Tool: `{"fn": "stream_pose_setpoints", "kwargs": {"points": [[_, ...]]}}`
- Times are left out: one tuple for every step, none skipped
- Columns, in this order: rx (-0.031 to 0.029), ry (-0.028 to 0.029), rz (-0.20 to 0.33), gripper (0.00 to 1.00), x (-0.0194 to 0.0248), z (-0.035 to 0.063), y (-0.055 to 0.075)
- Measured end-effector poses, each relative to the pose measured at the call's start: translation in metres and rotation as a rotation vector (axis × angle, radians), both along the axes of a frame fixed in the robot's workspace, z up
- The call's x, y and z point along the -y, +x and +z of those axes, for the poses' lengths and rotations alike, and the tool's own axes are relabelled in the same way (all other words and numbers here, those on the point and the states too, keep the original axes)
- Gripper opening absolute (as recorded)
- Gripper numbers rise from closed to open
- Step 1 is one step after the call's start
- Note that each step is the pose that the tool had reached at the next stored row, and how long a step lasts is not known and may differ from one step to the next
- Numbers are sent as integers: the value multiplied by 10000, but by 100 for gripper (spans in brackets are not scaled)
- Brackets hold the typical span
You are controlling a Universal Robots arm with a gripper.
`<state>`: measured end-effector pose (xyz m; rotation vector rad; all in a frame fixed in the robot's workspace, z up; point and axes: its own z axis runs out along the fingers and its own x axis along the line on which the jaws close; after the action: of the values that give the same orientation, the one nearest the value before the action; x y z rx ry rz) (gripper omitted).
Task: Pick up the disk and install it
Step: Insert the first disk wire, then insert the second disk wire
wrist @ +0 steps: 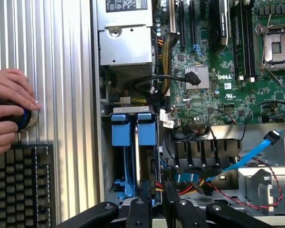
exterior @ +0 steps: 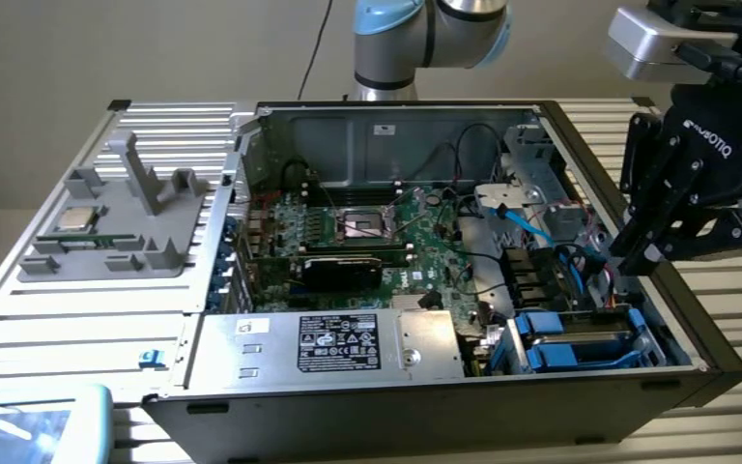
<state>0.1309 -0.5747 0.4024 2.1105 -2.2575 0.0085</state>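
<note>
- The disk (exterior: pixel 578 340), with blue tabs (wrist: pixel 131 128), sits in the bay at the computer case's (exterior: pixel 345 406) front corner, beside the silver power box (exterior: pixel 332 340).
- The pincer (exterior: pixel 648 256) hangs above that corner, gripping nothing; whether its fingers are parted I cannot tell.
- A person's hands (wrist: pixel 7 111) rest on a knob on the table (wrist: pixel 57 95), near a keyboard (wrist: pixel 19 185).

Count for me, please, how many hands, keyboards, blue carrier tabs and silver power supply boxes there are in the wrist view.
Hands: 2
Keyboard: 1
Blue carrier tabs: 2
Silver power supply box: 1
Total: 6
</note>
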Motion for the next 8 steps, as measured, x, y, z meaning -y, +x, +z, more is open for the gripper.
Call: {"fn": "stream_pose_setpoints", "kwargs": {"points": [[13, -64, 0, 25, -15, 11, -2], [26, -135, 0, 25, -31, 19, -3], [32, -202, 2, 25, -44, 21, -3], [33, -219, 2, 25, -47, 22, -3], [34, -220, 1, 25, -46, 22, -3], [34, -220, 1, 25, -46, 22, -4], [34, -221, 1, 25, -46, 22, -4], [34, -223, 0, 25, -46, 21, -4]]}}
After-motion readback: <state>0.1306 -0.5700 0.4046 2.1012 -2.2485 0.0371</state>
